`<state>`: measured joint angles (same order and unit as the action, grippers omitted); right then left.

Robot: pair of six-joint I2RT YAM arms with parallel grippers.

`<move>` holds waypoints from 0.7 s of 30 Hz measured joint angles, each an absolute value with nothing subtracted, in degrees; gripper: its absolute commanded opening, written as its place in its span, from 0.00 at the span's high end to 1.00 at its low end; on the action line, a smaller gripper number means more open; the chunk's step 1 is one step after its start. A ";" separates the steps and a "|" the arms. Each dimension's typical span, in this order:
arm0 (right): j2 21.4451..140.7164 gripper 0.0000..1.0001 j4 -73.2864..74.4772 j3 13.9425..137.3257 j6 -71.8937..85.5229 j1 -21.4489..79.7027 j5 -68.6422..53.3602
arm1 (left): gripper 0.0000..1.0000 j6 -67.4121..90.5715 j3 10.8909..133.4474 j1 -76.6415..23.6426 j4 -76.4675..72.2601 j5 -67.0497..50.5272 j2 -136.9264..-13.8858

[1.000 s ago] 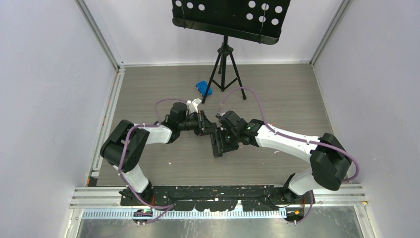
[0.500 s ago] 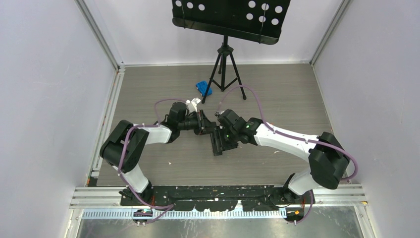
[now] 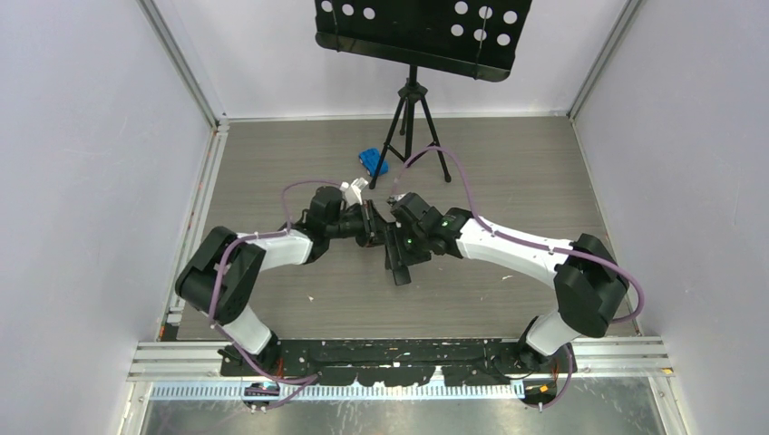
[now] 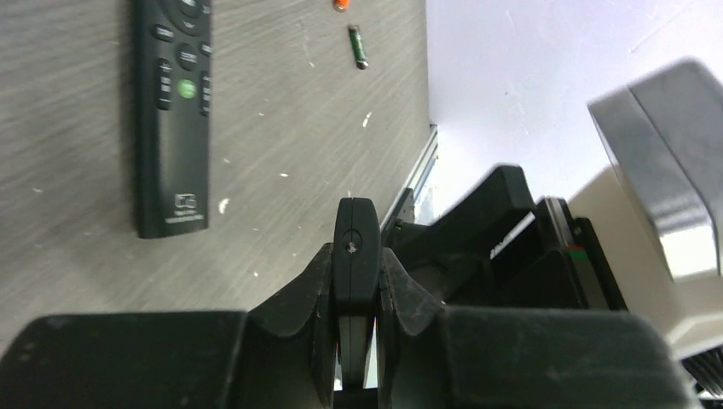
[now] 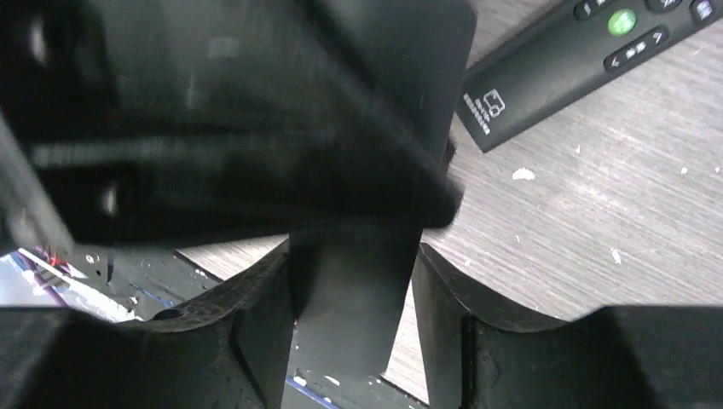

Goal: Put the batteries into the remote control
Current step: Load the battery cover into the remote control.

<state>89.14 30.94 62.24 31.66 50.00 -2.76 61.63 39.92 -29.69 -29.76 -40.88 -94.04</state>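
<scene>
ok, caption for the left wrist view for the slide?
Left end effector shut on a thin black part, edge-on; buttoned remote, green battery and orange battery on the table beyond.

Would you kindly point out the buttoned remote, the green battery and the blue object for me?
buttoned remote [image 4: 173, 153]: left wrist view, plain face below the green button.
green battery [image 4: 358, 47]: left wrist view, middle of its body.
blue object [image 3: 372, 161]: top external view, its centre.
</scene>
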 measured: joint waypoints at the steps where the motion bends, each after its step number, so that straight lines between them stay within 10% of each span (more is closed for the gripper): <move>1: 89.14 0.42 30.30 62.30 31.59 49.98 -2.44 | 1.00 61.71 39.94 -30.06 -29.02 -41.21 -93.08; 21: 59.88 0.12 15.55 46.44 41.23 48.88 -8.08 | 1.00 63.00 41.34 -28.49 -19.66 -42.87 -82.54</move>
